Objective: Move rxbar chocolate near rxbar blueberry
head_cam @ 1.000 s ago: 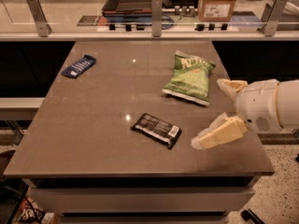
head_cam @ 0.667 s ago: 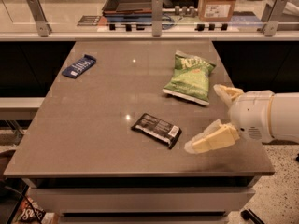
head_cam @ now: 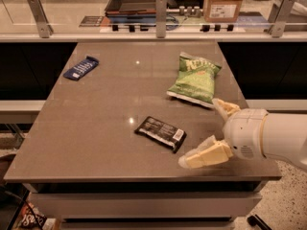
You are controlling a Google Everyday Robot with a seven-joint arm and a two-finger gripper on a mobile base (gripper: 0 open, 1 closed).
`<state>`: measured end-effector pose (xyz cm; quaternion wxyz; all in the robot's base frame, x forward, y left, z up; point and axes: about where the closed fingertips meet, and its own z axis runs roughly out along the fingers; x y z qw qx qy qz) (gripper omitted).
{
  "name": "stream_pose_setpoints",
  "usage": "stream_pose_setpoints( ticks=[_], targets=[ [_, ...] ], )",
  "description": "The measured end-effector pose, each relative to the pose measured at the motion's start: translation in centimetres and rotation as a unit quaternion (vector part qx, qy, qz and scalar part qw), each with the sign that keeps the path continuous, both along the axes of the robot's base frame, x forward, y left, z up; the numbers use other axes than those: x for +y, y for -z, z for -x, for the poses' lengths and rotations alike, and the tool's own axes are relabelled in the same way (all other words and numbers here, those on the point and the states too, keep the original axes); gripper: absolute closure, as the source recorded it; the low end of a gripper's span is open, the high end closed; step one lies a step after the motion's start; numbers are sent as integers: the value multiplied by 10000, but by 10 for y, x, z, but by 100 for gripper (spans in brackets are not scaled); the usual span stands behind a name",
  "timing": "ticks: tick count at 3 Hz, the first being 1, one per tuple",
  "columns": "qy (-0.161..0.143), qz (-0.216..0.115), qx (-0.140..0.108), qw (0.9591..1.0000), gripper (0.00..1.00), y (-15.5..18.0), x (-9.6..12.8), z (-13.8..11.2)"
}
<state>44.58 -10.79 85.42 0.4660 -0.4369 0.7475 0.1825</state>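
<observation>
Grey-brown glossy tabletop (head_cam: 96, 128) w/ three packets on it. Flat black glossy-wrapped bar w/ pale print and a white patch at its right end, the rxbar chocolate (head_cam: 160, 133), lies toward the front, a bit right of centre, turned at an angle. Flat dark blue-wrapped bar w/ white print, the rxbar blueberry (head_cam: 81, 68), lies near the far left edge, well apart from the black one. Crinkly green chip bag (head_cam: 195, 79) sits on the right half, further back than the black bar and apart from it. White rounded robot arm (head_cam: 268, 138) comes in from the right at the front corner; its gripper (head_cam: 199, 132), w/ two cream fingers, hovers just right of the rxbar chocolate, not touching it. Jaws spread wide, nothing between them: one finger (head_cam: 224, 107) sits by the chip bag's near corner, the other (head_cam: 206, 155) reaches out beside the bar's white end, near the table's front edge. Behind the table: glass rail on metal posts (head_cam: 161, 13), cardboard box (head_cam: 223, 1) beyond.
</observation>
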Motion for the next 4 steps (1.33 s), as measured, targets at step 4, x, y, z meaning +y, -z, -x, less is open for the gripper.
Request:
stream_pose_setpoints(
  ticks=[4],
  targets=[
    [-182,-368,13,9992,0,12,40,-2]
  ],
)
